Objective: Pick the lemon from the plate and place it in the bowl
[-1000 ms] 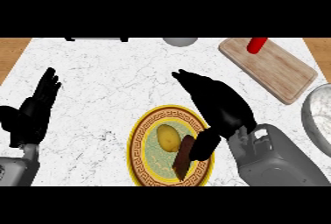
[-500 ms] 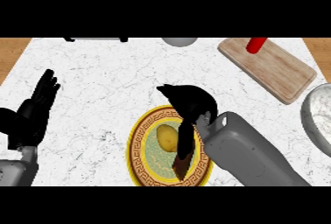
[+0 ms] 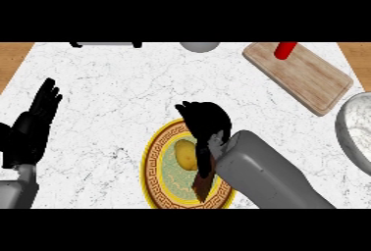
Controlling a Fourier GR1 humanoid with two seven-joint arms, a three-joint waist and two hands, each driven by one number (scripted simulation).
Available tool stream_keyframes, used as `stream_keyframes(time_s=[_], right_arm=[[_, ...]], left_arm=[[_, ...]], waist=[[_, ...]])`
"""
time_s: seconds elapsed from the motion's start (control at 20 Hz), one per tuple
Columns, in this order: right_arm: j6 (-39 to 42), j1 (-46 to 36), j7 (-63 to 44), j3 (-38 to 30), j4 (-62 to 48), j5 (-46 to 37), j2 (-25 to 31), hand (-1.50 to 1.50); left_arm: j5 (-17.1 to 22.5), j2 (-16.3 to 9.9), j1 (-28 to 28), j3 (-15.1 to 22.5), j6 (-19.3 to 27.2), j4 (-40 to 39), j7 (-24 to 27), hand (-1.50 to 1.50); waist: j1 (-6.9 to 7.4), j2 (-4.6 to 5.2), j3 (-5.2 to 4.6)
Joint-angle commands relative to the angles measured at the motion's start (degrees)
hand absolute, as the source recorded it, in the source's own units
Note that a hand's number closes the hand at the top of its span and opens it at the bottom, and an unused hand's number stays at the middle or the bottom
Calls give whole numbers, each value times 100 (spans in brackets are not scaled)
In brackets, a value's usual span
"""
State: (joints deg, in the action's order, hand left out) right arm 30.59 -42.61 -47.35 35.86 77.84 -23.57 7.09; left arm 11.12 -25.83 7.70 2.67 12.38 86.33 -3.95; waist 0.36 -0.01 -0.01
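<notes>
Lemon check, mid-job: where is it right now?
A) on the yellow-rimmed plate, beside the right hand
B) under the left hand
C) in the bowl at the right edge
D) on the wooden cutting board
A: the lemon lies on the plate, with the right hand curled down just to its right; the bowl at the right edge shows no lemon in it.

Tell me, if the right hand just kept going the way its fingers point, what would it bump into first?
Probably the lemon on the plate. The right hand curls down over it from the right, fingers beside it; depth is unclear, so contact can't be confirmed.
</notes>
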Motion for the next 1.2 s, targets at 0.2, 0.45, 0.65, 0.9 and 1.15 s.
stream_keyframes(time_s=[0.2,0.45,0.65,0.9,1.15], right_arm=[[-441,411,620,85,-313,-1158,-256,-150],[66,852,576,-27,-251,-1153,-352,-150],[19,710,510,-112,-663,-1448,-698,-150],[-222,1190,487,113,-158,-1674,-703,-150],[-257,895,327,74,-468,-1480,-706,-150]], left_arm=[[-467,363,-57,20,78,24,12,0],[-266,240,-107,-372,-325,65,-16,0],[-653,600,-161,-158,-45,376,-285,0],[-663,493,-171,-445,-349,498,-401,0],[-836,692,92,-563,-449,49,-195,0]], waist=[[-13,2,1],[-17,-1,0],[1,1,1],[-7,-6,1],[1,0,0]])
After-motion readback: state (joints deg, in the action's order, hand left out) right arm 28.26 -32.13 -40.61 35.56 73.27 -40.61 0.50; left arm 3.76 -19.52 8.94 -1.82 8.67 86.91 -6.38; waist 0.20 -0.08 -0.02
